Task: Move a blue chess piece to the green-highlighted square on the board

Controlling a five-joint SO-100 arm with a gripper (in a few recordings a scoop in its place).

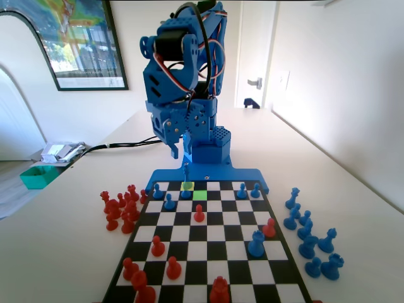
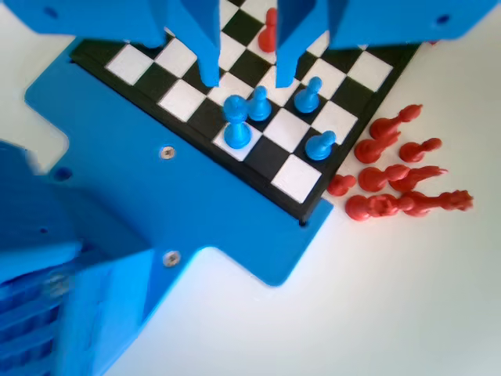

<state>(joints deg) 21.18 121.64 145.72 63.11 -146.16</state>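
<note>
In my wrist view the gripper [image 2: 249, 66] hangs at the top with its jaws apart and nothing between them, above the board [image 2: 192, 117]. The blue chess piece [image 2: 236, 124] stands just below, on the edge row, with blue pawns [image 2: 307, 95] crowding its right. In the fixed view the green-highlighted square [image 1: 199, 196] sits upper centre, a red pawn [image 1: 199, 214] just below it.

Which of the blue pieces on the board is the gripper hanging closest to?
The tall, slender blue chess piece on the yellow-green square in the row nearest the arm. The gripper hangs mostly shut close to it; the blue pawns stand farther off.
</note>
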